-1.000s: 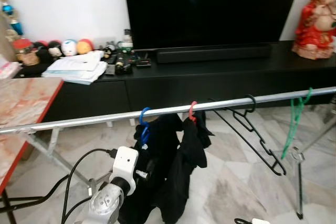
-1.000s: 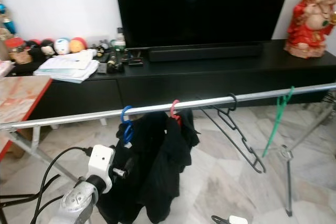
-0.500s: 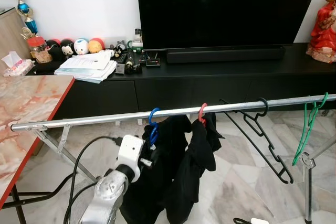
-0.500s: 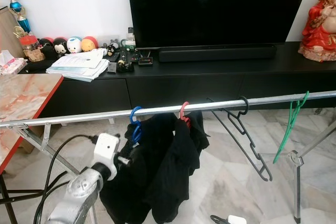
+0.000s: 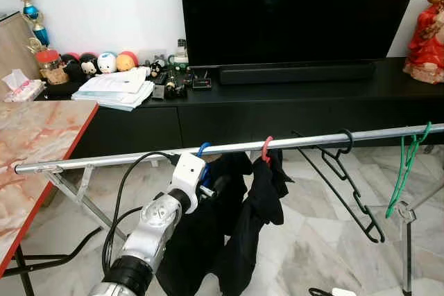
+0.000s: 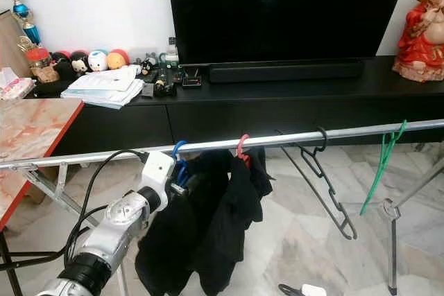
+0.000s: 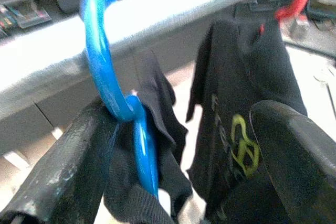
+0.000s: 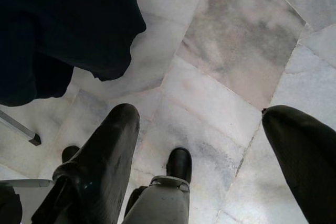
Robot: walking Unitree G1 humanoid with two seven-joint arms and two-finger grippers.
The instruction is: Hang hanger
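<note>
A blue plastic hanger (image 7: 113, 93) hooks over the long silver metal rail (image 5: 277, 145) of a drying rack, carrying a black garment (image 5: 208, 233). The left gripper (image 7: 178, 145) sits just below the rail, its fingers spread apart on either side of the hanger's neck, one finger (image 7: 68, 161) touching it. Beside it along the rail hang a red hanger (image 5: 266, 149) with more black clothing, an empty black hanger (image 5: 343, 178) and a green hanger (image 5: 406, 168). The right gripper (image 8: 202, 161) hangs open above the marble floor (image 8: 231, 51).
</note>
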